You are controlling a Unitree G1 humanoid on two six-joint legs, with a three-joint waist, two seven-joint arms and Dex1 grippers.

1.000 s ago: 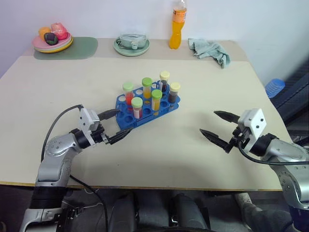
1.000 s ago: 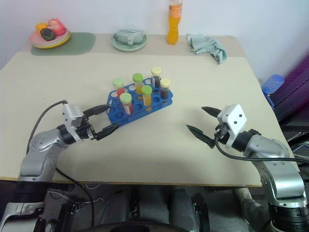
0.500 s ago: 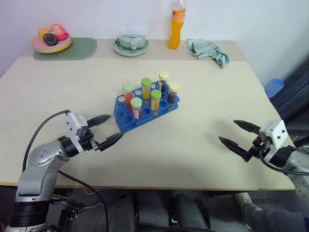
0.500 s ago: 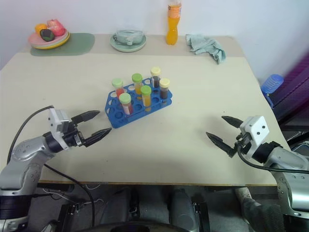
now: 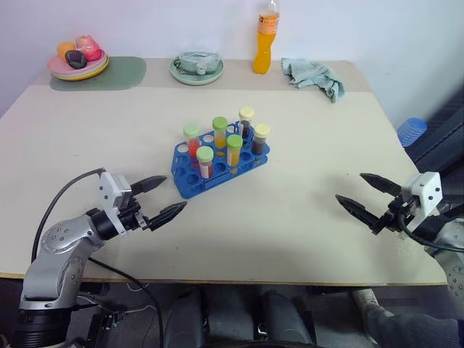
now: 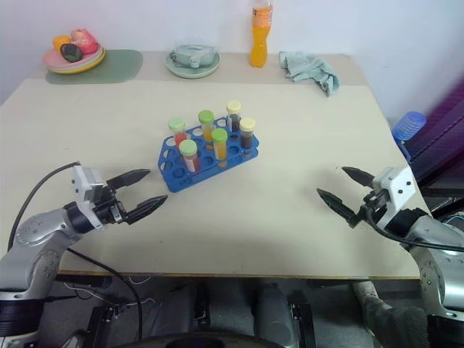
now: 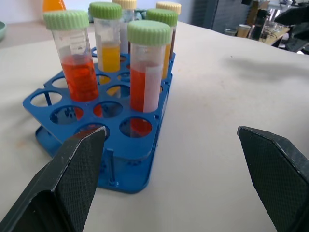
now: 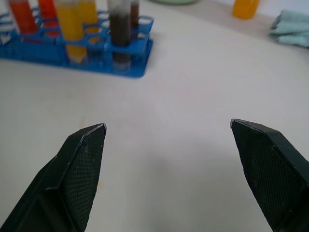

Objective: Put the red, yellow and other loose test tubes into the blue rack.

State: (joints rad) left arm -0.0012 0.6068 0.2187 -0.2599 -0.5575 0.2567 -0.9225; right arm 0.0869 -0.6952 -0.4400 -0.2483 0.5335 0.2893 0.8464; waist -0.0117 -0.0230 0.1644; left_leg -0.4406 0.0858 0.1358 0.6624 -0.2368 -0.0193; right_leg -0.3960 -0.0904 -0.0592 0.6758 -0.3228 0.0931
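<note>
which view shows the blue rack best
The left wrist view: the blue rack sits close, with its empty holes and the red and orange tubes readable. The two eye views show the whole rack small at mid-table with six capped tubes. The right wrist view catches one end, with the dark tubes.

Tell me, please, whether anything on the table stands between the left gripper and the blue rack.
Nothing visible does. The left gripper is open and hovers just short of the blue rack's near corner, with only bare table between them. All six tubes already stand upright in the rack.
</note>
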